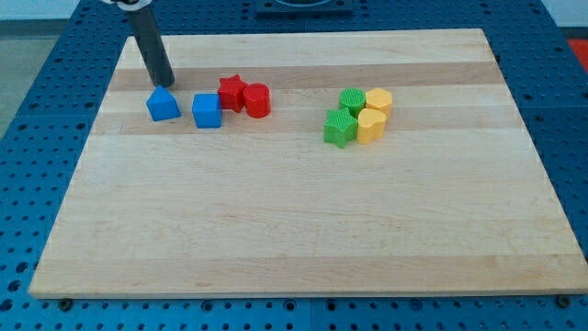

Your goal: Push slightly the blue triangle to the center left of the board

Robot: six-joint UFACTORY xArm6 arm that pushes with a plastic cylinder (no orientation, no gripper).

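Blue triangle (163,104) unobscured, below my tip (166,84).

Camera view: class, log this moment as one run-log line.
tip: just above blue triangle | blue cube: to its right | triangle: board's upper left

Blue perforated table (55,74) around wooden board (303,221)

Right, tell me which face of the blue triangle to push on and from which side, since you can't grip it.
Push on the blue triangle's top face, the one toward the view's top, coming down from there. My tip already sits just above that face. The blue cube stands close on its right, so I'd avoid pushing from the left; a short downward nudge should carry it toward centre left.
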